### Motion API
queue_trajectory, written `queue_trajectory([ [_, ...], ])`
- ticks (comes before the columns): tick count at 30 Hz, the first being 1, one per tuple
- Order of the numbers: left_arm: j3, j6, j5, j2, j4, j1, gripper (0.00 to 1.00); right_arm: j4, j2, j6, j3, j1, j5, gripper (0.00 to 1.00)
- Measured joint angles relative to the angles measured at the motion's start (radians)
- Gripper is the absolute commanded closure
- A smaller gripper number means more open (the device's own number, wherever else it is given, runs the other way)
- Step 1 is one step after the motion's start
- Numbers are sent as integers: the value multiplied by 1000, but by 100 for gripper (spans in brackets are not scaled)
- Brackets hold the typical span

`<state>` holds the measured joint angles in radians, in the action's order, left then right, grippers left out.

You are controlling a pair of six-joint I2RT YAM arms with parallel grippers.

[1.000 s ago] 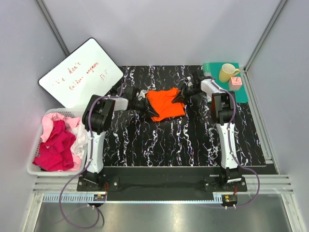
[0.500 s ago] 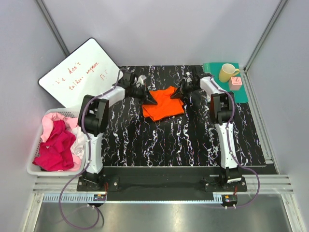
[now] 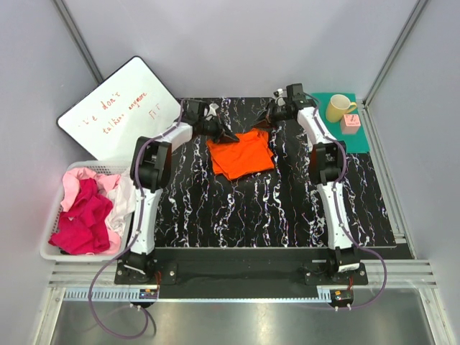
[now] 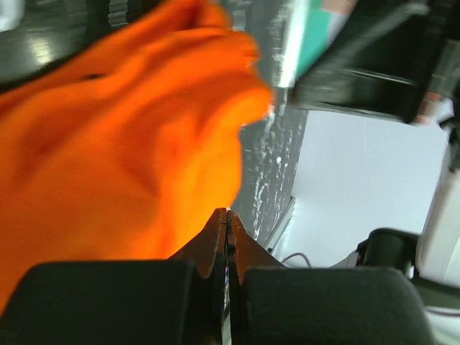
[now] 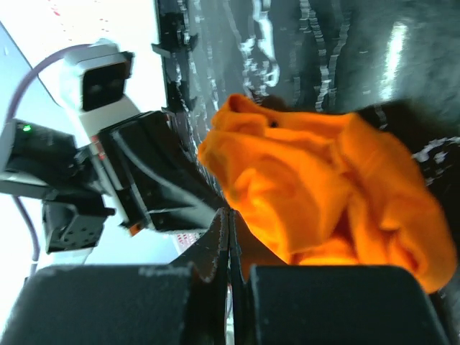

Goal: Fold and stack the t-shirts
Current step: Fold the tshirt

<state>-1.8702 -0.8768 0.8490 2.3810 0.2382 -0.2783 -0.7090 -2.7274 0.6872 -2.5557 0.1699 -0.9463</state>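
The bright orange t-shirt (image 3: 241, 154) lies partly folded on the far middle of the black marbled mat (image 3: 273, 208). My left gripper (image 3: 230, 136) is at the shirt's far left corner and my right gripper (image 3: 264, 124) at its far right corner. In the left wrist view the jaws (image 4: 227, 212) are pressed together with orange cloth (image 4: 122, 144) running from their tip. In the right wrist view the jaws (image 5: 228, 210) are also pressed together against bunched orange cloth (image 5: 323, 194). A magenta t-shirt (image 3: 83, 219) and a pale pink one (image 3: 75, 178) lie crumpled at the left.
The other shirts sit in a white basket (image 3: 54, 255) off the mat's left edge. A whiteboard (image 3: 118, 111) leans at the far left. A teal mat (image 3: 363, 136) at the far right carries a yellow mug (image 3: 339, 108) and a small pink cube (image 3: 351, 121).
Both grippers moved toward the far edge of the mat, while the shirt stayed about where it was. The orange shirt now lies flatter and more squarely folded.
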Motion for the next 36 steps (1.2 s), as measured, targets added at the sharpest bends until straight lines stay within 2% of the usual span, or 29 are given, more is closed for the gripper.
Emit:
queue_trajectory([
  [3,-2,-40,-1,44,1,7,100,1,-39,19,-16,0,-6,100],
  [8,-1,-48,-1,39,-10,19,100,-1,-40,6,49,0,-8,100],
  [13,35,-31,-1,-7,-6,25,100,-18,4,-24,136,0,-6,100],
  [26,167,67,-2,-150,29,26,100,-11,189,-43,151,0,-34,100],
  [36,227,92,-4,-164,61,26,100,-23,220,-57,358,0,-66,100],
])
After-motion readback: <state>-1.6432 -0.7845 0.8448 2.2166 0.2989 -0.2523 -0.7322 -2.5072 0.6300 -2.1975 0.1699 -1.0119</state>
